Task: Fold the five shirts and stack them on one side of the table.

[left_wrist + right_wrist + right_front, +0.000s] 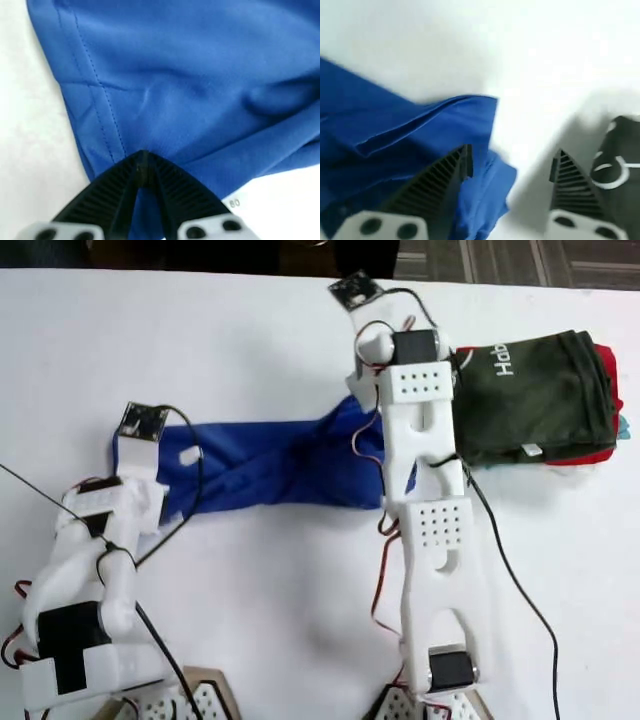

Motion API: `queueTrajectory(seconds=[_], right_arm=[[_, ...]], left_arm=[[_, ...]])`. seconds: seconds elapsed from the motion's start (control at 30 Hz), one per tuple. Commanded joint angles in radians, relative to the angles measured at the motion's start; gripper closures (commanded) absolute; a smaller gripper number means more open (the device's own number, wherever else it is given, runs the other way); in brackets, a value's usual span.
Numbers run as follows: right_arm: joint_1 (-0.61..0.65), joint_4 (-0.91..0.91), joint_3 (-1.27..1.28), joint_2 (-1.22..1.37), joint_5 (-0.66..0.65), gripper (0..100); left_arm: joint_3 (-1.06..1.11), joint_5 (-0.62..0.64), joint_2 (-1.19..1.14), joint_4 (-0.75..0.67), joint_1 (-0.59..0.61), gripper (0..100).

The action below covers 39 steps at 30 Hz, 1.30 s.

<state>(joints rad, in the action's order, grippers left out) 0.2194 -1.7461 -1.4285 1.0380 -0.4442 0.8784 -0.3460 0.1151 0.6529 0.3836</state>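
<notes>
White tabletop (250, 600) is carrying a blue shirt (270, 465), which is lying stretched in a twisted band between my two arms. I am seeing the left gripper (142, 156) pinching one end, jaws closed on the fabric. The right gripper (514, 150) is hanging wide apart over the other end. Just beside it, a stack of folded shirts (540, 400) is sitting, dark green on top.

blue shirt (270, 465) stretched out, folded stack (540, 400) nearby
</notes>
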Motion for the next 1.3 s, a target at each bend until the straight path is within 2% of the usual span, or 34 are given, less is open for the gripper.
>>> queueTrajectory(seconds=[0.0,0.13,0.47,0.63,0.9,1.03,1.27], right_arm=[[0.062,-0.024,0.258,-0.219,-0.009,79.8],[0.159,0.015,0.532,-0.283,-0.170,85.1],[0.186,0.338,0.591,-0.179,-0.133,83.5],[0.185,0.266,0.440,-0.231,-0.021,83.3],[0.125,-0.016,0.233,-0.278,-0.040,83.3],[0.061,-0.024,0.296,-0.289,-0.140,83.3],[0.025,-0.024,0.505,-0.286,-0.157,83.3]], left_arm=[[0.002,0.005,0.023,-0.014,-0.008,98],[0.002,0.005,0.023,-0.014,-0.008,98],[0.002,0.005,0.023,-0.014,-0.008,98],[0.002,0.005,0.023,-0.014,-0.008,98],[0.002,0.005,0.023,-0.014,-0.008,98],[0.002,0.005,0.023,-0.014,-0.008,98],[0.002,0.005,0.023,-0.014,-0.008,98]])
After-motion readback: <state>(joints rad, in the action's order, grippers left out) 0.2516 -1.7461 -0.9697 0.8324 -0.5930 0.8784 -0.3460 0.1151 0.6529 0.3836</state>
